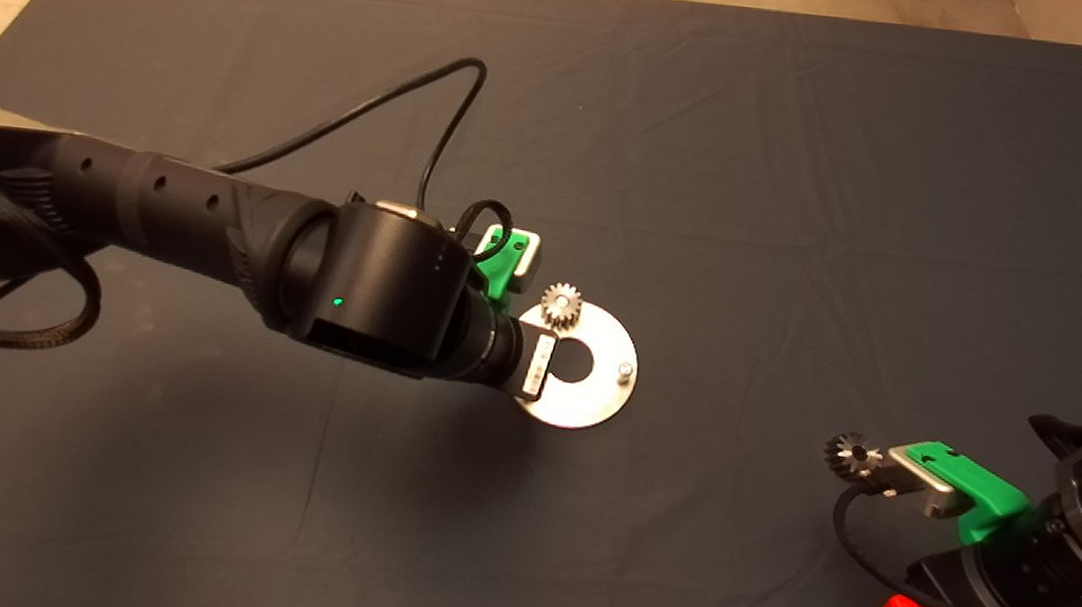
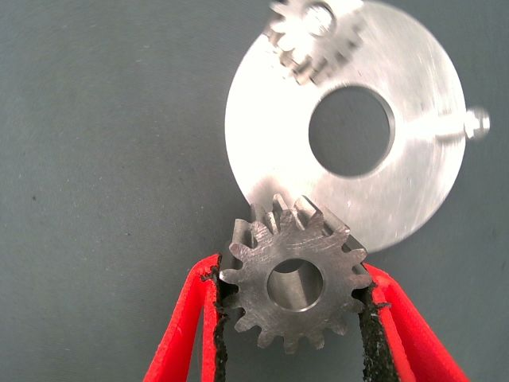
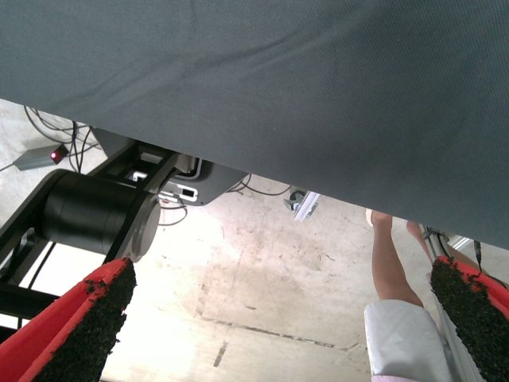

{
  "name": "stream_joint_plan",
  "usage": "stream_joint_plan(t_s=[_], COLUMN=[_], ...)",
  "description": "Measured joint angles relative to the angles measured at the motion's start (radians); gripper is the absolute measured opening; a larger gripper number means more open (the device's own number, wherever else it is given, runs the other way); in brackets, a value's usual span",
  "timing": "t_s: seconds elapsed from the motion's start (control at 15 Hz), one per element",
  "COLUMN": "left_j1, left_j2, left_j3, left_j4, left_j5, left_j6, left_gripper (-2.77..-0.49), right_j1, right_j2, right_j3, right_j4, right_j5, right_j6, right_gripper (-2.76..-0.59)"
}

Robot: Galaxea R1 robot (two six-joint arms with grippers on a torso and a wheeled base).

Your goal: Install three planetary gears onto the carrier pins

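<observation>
Toothed steel gear [image 2: 296,286], rough black pads [image 2: 370,334]

My counter [image 1: 717,161] wears a dark, lightly creased mat [image 1: 811,221]. A shiny disc [image 1: 591,399] with a large central hole lies flat on it near the middle; a loose gear [image 1: 849,455] rests well apart toward my right side.

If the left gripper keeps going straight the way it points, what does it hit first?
Probably the round metal plate. The left gripper, shut on a gear, points at the plate's near rim, and the gear already overlaps it. Height above the plate is unclear.
</observation>
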Motion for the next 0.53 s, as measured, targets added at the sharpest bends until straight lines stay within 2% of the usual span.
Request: stream_joint_plan(t_s=[0.07,0.53], left_j1=[0.000,-0.007], left_j2=[0.000,0.007], left_j3=[0.000,0.000], left_j4=[-0.012,-0.057], left_j5=[0.001,0.001], left_j6=[0.035,0.189], left_gripper=[-2.44,-2.44], right_j1=[0.000,0.000], right_j2=[0.000,0.000], right_j3=[0.000,0.000], right_j4=[0.000,0.000], right_j5=[0.000,0.000], right_j6=[0.000,0.000], right_gripper=[-0.60,-0.60])
